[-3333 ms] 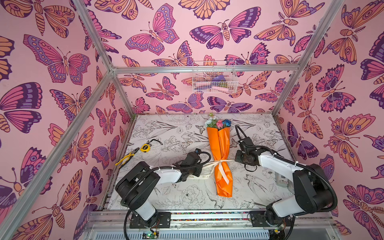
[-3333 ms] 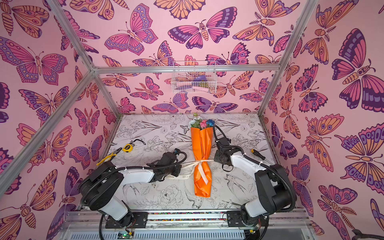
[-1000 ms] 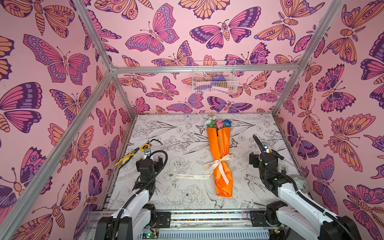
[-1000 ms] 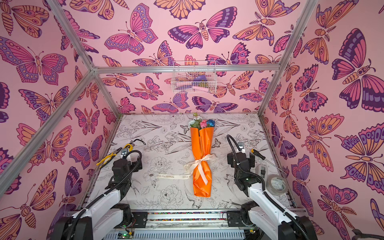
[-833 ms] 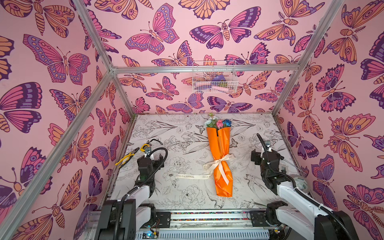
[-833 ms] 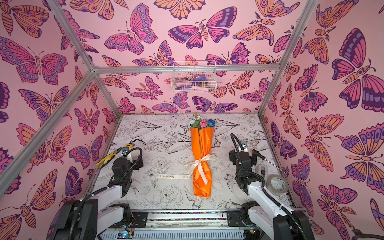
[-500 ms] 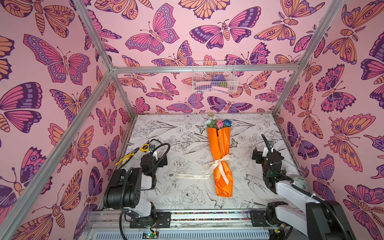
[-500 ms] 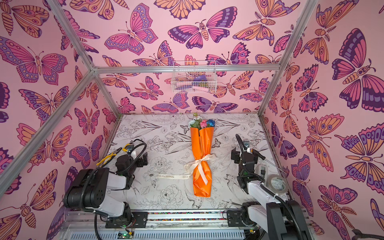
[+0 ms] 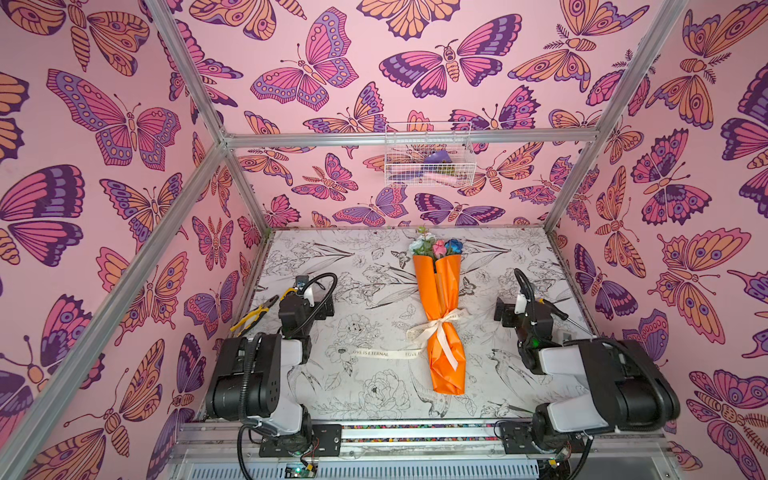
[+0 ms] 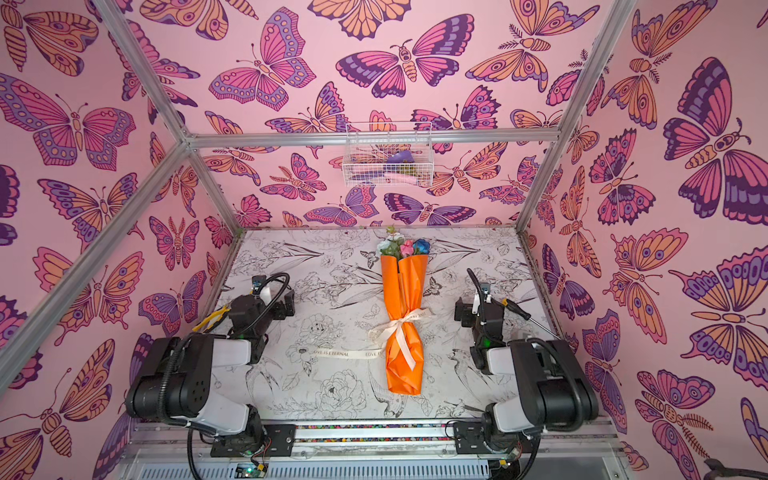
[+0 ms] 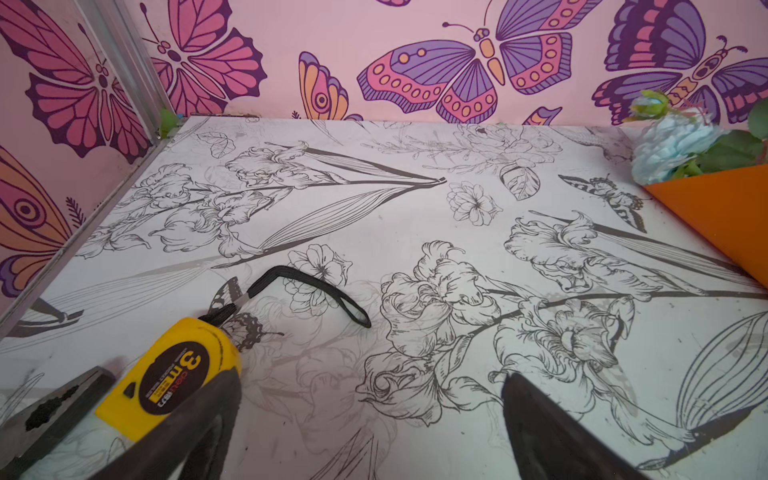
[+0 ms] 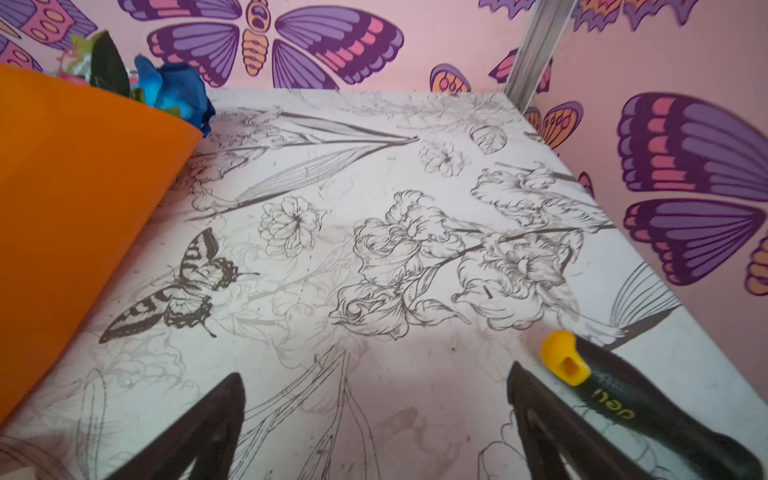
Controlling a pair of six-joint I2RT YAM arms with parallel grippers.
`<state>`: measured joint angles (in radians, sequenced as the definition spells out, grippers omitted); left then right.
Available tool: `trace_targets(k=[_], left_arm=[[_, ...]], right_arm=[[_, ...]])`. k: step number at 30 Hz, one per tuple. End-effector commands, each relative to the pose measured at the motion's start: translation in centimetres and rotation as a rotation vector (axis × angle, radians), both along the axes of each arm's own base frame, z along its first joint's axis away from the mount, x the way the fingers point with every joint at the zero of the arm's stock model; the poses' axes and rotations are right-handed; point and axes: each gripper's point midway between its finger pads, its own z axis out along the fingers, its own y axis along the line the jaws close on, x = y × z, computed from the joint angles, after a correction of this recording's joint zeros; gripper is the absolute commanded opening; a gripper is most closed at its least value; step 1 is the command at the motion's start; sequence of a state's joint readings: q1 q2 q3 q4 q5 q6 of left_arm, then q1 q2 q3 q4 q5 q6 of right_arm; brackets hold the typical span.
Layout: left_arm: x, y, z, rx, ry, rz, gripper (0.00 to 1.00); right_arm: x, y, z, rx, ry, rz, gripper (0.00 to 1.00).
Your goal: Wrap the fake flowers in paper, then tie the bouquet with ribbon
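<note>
Arms (image 9: 253, 374) (image 9: 598, 374) back; claws (image 11: 374, 376) (image 12: 376, 372) wide, empty

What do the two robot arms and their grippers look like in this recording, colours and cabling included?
The left arm and right arm match: bulky black joint housings joined by white link shells, on black base plates. A black corrugated cable arcs by each wrist. The left gripper and right gripper have dark, tapered, pointed fingers. No markings are legible.
</note>
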<state>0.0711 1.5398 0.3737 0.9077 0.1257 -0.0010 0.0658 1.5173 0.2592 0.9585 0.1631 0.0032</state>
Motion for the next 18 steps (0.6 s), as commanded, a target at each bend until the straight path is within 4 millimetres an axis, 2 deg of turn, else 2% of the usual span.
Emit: trace_targets(k=[1, 3, 13, 18], left_arm=[[-0.2, 0.1, -0.4, 0.004, -0.001, 0.007, 1.0], [-0.4, -0.1, -0.3, 0.005, 0.0, -0.003, 1.0], [-0.4, -0.4, -0.4, 0.011, -0.004, -0.014, 1.0], [-0.2, 0.0, -0.4, 0.01, 0.008, 0.014, 1.0]], right_arm=[[2.3, -0.2, 3.1, 0.03, -0.101, -0.017, 0.99], [3.0, -1.3, 2.6, 0.043, -0.026, -0.072, 0.99], [2.8, -1.4, 2.4, 0.065, -0.016, -0.062, 0.99], [2.8, -1.4, 2.4, 0.064, -0.013, -0.06, 0.99]])
